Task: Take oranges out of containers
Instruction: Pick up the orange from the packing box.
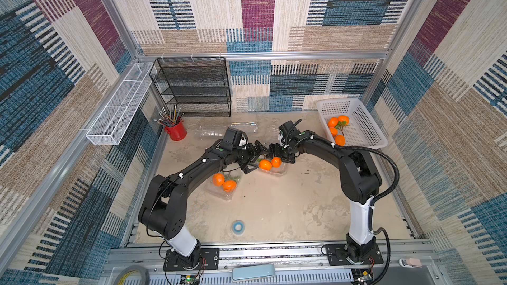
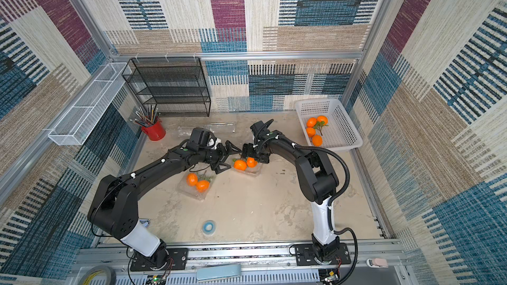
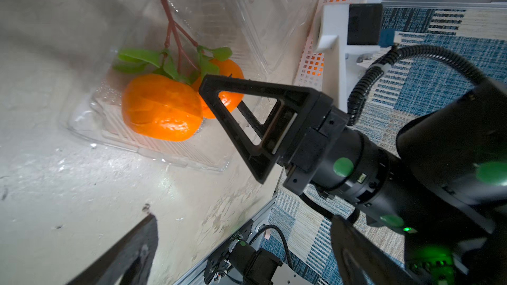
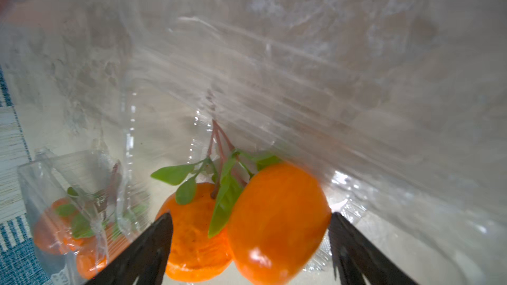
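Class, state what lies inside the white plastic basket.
Four oranges with a green leafy stem lie inside the white basket. The basket floor under them is covered, so anything beneath cannot be seen.

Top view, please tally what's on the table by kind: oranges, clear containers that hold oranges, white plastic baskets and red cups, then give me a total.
oranges: 8
clear containers holding oranges: 2
white plastic basket: 1
red cup: 1
Total: 12
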You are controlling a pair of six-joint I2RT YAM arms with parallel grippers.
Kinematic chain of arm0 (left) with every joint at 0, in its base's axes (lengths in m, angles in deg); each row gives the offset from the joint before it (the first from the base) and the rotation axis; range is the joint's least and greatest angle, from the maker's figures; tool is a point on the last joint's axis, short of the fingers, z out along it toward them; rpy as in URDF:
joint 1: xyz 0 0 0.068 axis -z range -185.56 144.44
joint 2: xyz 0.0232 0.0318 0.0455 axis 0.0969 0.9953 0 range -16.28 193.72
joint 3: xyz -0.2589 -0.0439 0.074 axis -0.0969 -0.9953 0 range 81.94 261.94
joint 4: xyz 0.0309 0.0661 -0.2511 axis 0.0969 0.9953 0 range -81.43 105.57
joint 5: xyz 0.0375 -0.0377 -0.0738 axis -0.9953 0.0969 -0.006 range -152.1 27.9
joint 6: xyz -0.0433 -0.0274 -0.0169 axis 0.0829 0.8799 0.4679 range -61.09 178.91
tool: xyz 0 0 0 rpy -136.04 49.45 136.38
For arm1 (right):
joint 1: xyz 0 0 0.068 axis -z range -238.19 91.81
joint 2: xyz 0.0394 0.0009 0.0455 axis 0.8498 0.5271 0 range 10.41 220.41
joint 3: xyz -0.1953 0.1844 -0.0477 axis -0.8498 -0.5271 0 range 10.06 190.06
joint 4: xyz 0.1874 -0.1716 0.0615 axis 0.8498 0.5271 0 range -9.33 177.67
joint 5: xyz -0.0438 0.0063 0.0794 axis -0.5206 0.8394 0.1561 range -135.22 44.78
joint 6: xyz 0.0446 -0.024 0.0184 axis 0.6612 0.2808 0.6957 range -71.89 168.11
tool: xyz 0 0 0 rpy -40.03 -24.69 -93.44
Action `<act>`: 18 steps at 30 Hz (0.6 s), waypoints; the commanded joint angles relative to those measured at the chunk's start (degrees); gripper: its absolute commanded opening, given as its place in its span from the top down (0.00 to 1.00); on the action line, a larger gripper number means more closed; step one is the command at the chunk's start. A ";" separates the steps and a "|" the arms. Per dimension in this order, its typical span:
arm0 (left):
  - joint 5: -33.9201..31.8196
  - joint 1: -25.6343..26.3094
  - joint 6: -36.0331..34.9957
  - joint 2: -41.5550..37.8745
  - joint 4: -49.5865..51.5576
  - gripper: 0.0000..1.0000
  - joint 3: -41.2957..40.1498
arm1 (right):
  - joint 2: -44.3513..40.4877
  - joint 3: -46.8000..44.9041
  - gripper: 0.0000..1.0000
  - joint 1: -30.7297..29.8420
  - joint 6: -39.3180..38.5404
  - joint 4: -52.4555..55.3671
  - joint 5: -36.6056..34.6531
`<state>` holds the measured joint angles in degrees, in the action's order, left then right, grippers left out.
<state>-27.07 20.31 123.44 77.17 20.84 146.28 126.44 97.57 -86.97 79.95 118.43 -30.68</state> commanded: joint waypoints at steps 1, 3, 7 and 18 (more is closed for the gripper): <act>1.06 -0.12 2.70 -0.72 -3.22 0.01 -1.70 | 0.59 0.31 0.12 -0.25 -0.46 1.01 -4.01; 1.29 -0.12 3.71 -0.69 -4.69 0.01 -2.57 | 0.98 -0.29 0.14 -0.34 -0.49 0.39 -4.92; 1.12 -0.12 4.19 -0.69 -5.79 0.01 -3.02 | 2.23 -0.97 0.17 -0.66 -0.80 0.39 -6.06; 0.41 -0.16 6.07 -2.69 -9.54 0.01 -7.90 | 2.74 -1.76 0.29 -1.80 -0.44 0.12 -8.77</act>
<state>-26.83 20.22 128.18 74.98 13.60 139.02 128.91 96.04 -88.60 79.12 117.76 -38.09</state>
